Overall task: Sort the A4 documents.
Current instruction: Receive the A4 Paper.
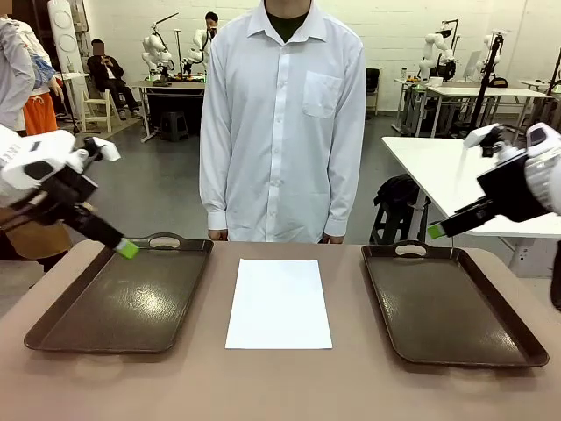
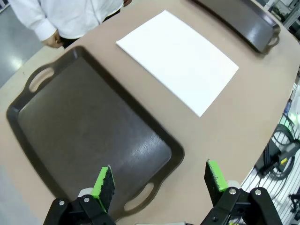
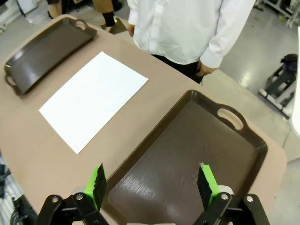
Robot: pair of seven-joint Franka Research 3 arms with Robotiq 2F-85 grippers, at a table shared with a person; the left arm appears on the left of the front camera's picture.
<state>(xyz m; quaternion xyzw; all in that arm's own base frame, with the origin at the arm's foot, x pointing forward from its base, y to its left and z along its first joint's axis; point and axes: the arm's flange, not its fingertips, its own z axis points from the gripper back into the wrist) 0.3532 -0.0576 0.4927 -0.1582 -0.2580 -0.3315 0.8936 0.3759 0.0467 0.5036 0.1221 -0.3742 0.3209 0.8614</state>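
A stack of white A4 documents [image 1: 280, 303] lies flat in the middle of the tan table, between two dark brown trays; it also shows as the A4 documents [image 2: 178, 60] and the A4 documents [image 3: 93, 99]. How many sheets it holds cannot be told. My left gripper [image 1: 128, 249] hangs open above the far edge of the left tray [image 1: 123, 298], its fingers [image 2: 104, 183] wide apart with nothing between them. My right gripper [image 1: 436, 231] hovers open over the far end of the right tray [image 1: 447, 303], fingers [image 3: 97, 180] spread and holding nothing.
A person in a white shirt [image 1: 282, 114] stands at the far side, hands down at the table edge. Both trays hold nothing. A white side table [image 1: 456, 180] stands beyond the right tray. Cables [image 2: 279, 150] hang beside the table.
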